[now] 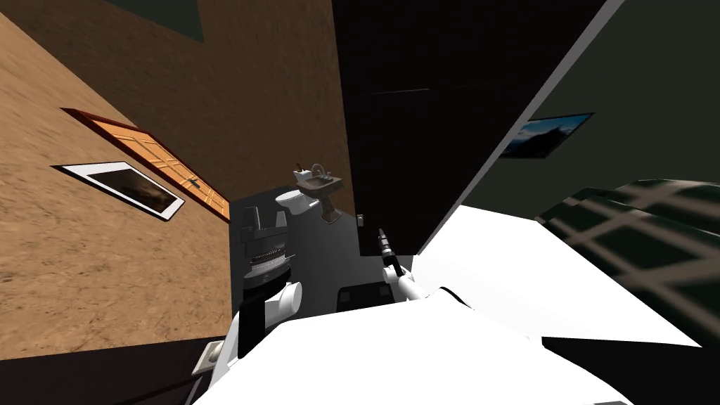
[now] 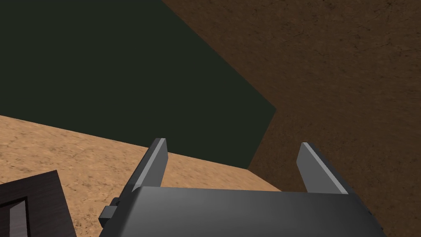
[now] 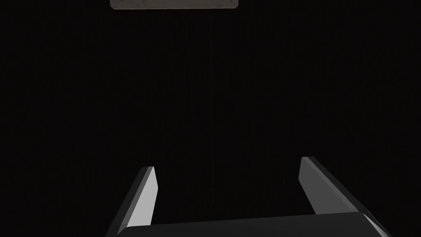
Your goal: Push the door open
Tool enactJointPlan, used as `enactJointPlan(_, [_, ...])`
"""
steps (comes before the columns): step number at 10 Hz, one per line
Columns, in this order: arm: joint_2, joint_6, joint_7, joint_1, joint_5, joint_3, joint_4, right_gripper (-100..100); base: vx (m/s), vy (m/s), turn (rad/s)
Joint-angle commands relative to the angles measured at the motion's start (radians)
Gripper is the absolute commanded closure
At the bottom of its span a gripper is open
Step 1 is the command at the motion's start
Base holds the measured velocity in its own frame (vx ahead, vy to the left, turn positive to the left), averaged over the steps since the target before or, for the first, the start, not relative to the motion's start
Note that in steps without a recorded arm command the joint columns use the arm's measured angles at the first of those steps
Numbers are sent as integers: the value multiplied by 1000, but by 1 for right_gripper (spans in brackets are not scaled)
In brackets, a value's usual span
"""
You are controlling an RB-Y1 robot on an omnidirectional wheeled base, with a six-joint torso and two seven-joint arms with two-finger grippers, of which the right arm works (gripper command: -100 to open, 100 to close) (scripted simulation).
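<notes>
One end effector (image 3: 227, 162) near door (image 1: 401, 140) edge.

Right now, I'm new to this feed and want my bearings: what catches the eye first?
The near-black door looms in the middle of the head view, with the open right gripper pointing at its face. Past its edge, a sink and toilet stand on grey floor. The left gripper, also open, faces a brown wall.
</notes>
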Motion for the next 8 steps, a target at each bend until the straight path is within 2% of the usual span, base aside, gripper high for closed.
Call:
enactJointPlan(1, [21,-1,-8,-14,-1,27,18,-100,-116,115,-260])
enactJointPlan(4, [35,-4,-12,-22,-2,41,28,-100,-84,113,-68])
enactJointPlan(6, [48,-6,-15,-29,-3,53,37,-100,-89,164,-72])
enactJointPlan(8, [53,-7,-16,-31,-3,57,40,-100,-64,107,-36])
